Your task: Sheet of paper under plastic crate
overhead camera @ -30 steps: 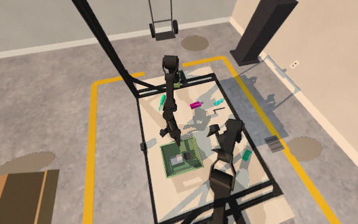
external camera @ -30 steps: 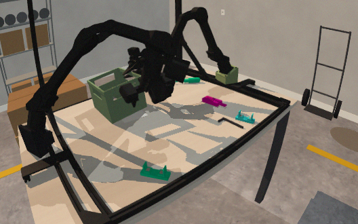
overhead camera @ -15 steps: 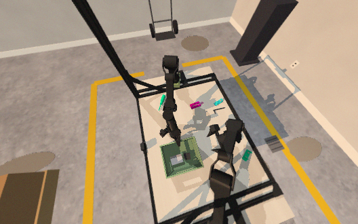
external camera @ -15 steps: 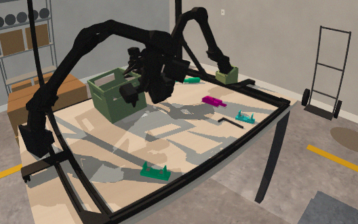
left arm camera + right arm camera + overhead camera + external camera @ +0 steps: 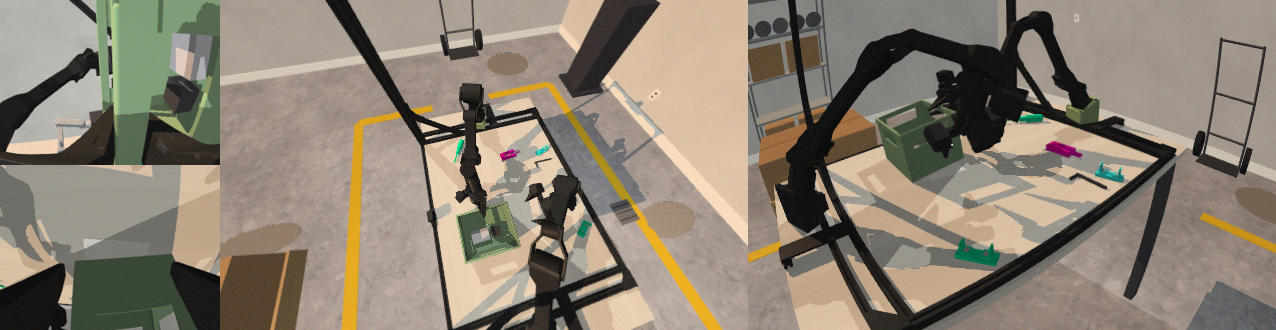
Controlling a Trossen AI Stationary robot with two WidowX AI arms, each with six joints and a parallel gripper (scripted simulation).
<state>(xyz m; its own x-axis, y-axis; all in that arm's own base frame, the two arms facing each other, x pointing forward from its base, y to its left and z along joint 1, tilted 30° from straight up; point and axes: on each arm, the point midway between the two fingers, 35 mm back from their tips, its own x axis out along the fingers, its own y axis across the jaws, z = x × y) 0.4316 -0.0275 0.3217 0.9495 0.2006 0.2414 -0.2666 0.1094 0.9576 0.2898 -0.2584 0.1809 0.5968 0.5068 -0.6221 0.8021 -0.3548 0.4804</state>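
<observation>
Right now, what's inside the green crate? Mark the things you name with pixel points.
Inside the crate [image 5: 512, 227] [image 5: 915, 162] [image 5: 133, 74] [image 5: 111, 284] I can see a dark block [image 5: 496, 230] [image 5: 181, 96] and a pale grey, boxy-looking thing [image 5: 476, 238] [image 5: 180, 41]. I can't see the crate's bottom beneath them, because they cover it.

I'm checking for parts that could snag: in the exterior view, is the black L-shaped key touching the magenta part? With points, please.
No, table surface [image 5: 527, 162] [image 5: 1070, 165] [image 5: 33, 146] [image 5: 197, 220] shows between the black L-shaped key [image 5: 544, 160] [image 5: 1092, 181] and the magenta part [image 5: 508, 155] [image 5: 1061, 149].
</observation>
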